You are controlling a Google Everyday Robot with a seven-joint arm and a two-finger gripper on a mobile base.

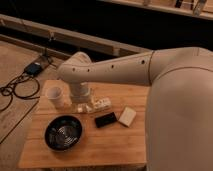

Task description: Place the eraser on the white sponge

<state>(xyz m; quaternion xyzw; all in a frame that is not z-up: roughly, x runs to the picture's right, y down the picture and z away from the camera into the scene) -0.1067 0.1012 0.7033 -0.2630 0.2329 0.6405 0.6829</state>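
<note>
The bulky white robot arm [150, 70] is seen reaching in from the right and bending down over the back left of the pale wooden slatted bench [100, 152]. A round black ribbed bowl [63, 132] is set on the bench's front left, and a white cup [54, 96] is placed behind it. The gripper [82, 106] is held well above the bench at the arm's end, between the cup and a whitish bottle-like object [101, 104] lying on the bench. Whether the gripper is wide or narrow cannot be told.

Near the bench's middle a small cream-white rectangular sponge [127, 116] is laid. Just beside it, on its left and seemingly not touching, the small flat black rectangular eraser [105, 119] is found lying free on the wood.

The eraser is judged light, stiff, slightly grippy and not fragile. Being so low, it is best taken from above across its shorter width. The sponge is expected to yield, so a gentle, level release is called for.
</note>
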